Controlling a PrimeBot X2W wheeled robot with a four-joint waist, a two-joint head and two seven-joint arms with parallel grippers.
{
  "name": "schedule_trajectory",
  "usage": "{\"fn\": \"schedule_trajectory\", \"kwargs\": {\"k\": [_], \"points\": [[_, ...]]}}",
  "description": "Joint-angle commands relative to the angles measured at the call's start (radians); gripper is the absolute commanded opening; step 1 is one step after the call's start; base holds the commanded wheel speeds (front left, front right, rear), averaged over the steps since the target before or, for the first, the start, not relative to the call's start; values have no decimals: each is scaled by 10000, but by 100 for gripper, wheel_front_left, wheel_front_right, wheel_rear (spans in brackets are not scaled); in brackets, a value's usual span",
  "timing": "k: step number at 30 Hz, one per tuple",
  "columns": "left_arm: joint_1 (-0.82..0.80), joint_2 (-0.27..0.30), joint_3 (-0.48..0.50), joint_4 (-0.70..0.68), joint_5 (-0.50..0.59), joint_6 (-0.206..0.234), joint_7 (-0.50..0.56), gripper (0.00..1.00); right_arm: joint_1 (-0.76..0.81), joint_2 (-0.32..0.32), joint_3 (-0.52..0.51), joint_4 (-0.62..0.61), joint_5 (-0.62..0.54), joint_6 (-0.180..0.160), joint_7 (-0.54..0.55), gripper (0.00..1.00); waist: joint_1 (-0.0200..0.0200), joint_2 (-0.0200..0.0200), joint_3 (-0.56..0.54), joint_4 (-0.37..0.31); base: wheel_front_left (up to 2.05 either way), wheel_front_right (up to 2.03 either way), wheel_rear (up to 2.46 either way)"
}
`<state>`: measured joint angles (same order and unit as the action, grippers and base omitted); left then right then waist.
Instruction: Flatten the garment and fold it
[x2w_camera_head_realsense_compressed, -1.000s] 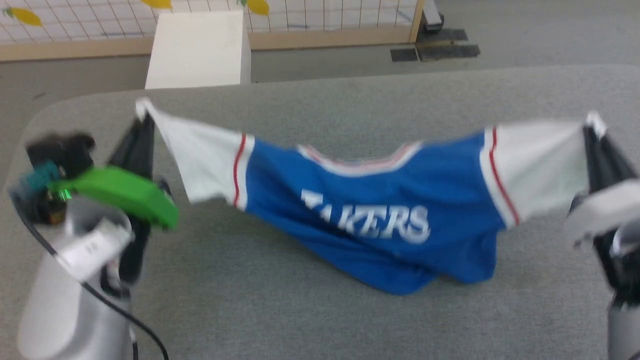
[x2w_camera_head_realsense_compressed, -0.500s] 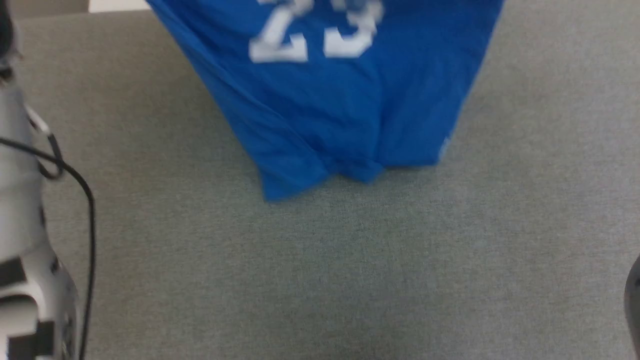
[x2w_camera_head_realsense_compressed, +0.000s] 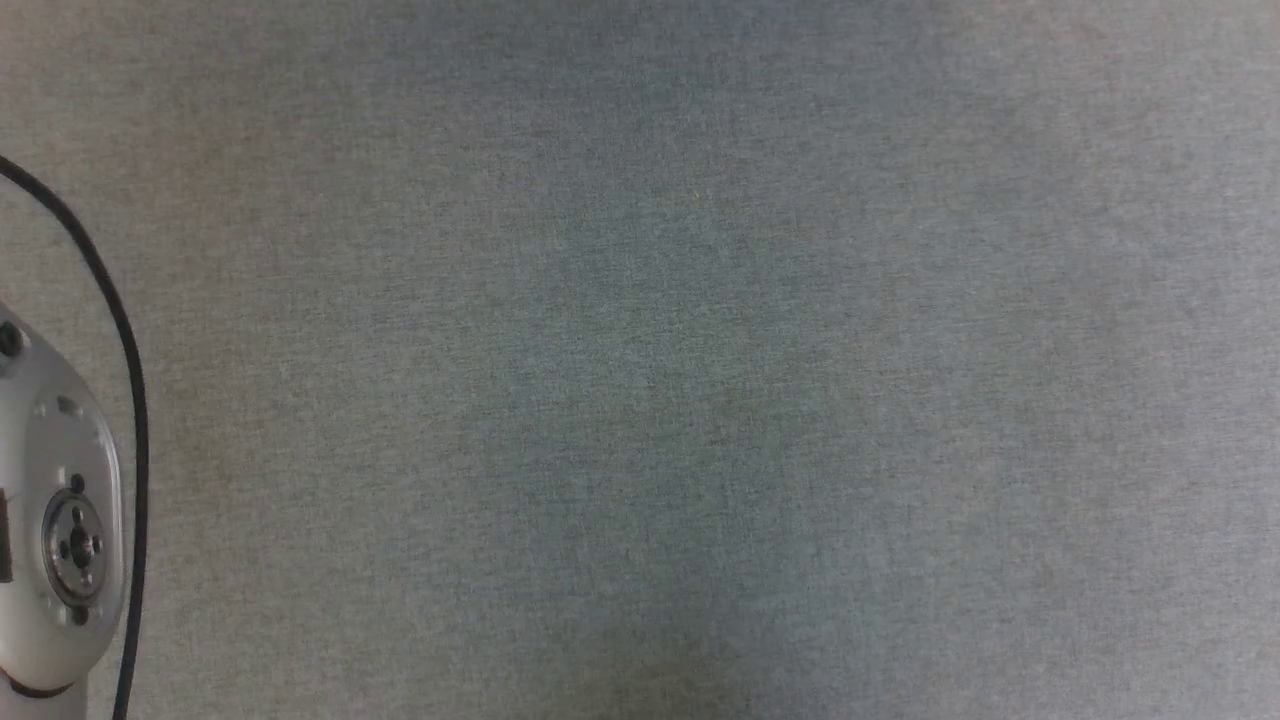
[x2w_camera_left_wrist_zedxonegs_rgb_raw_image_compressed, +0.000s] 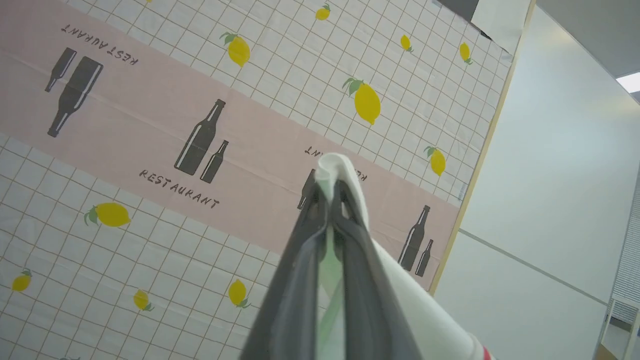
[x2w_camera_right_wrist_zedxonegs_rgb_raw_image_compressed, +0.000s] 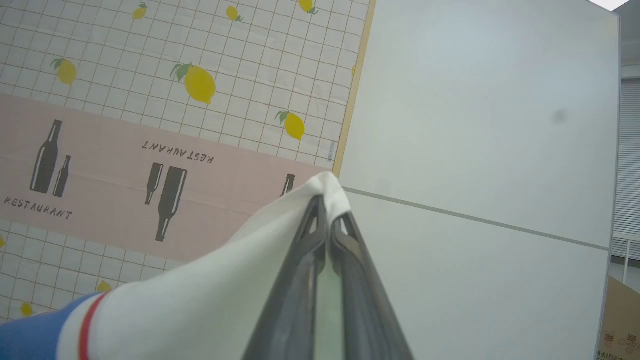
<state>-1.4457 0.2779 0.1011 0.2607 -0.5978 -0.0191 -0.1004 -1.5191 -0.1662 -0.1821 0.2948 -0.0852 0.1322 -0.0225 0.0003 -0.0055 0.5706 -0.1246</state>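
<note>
In the left wrist view my left gripper (x2w_camera_left_wrist_zedxonegs_rgb_raw_image_compressed: 330, 195) is shut on a white sleeve end of the garment (x2w_camera_left_wrist_zedxonegs_rgb_raw_image_compressed: 415, 305), whose cloth trails down to the right with a red stripe at the bottom edge. In the right wrist view my right gripper (x2w_camera_right_wrist_zedxonegs_rgb_raw_image_compressed: 327, 210) is shut on the other white sleeve end of the garment (x2w_camera_right_wrist_zedxonegs_rgb_raw_image_compressed: 200, 300); the cloth runs down to the left past a red stripe into blue. Both grippers point up toward the wall. In the head view a pale joint of my left arm (x2w_camera_head_realsense_compressed: 55, 520) sits at the left edge over the grey table (x2w_camera_head_realsense_compressed: 650, 380).
A wall hanging with lemons, bottles and the word RESTAURANT (x2w_camera_left_wrist_zedxonegs_rgb_raw_image_compressed: 175, 145) stands behind both grippers, ending at a wooden strip (x2w_camera_right_wrist_zedxonegs_rgb_raw_image_compressed: 352, 85) and a plain pale wall (x2w_camera_right_wrist_zedxonegs_rgb_raw_image_compressed: 475, 125). A black cable (x2w_camera_head_realsense_compressed: 120, 330) runs beside my left arm.
The head camera has tilted down, so the jersey and both grippers have slid out of the top of its view. Bare grey table now lies before it.
</note>
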Motion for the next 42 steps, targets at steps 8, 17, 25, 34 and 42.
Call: {"fn": "schedule_trajectory", "kwargs": {"k": [8,17,25,34,42], "points": [[2245,288,-563,1055,65,-699,264,0,1395,17,591,1003,394,-15,-254,0,-3,55,-648,308,0,0,0],[7165,245,-1598,1037,-374,-991,1604,0,6536,-120,1218,598,2311,-15,527,0,-3,55,-2112,575,0,0,0],[11567,-274,-1554,-360,-1584,-528,2996,0,11253,19,519,-1529,3072,-15,1793,0,-3,55,-3296,608,0,0,0],[14700,-513,-1455,-1432,-2203,182,3810,0,14921,847,-532,-3229,2713,-15,3258,0,-3,55,-4156,769,0,0,0],[16365,-587,-1424,-1943,-2722,458,4443,0,16529,1136,-1437,-3463,2416,-15,4751,0,-3,55,-4668,814,0,0,0]]}}
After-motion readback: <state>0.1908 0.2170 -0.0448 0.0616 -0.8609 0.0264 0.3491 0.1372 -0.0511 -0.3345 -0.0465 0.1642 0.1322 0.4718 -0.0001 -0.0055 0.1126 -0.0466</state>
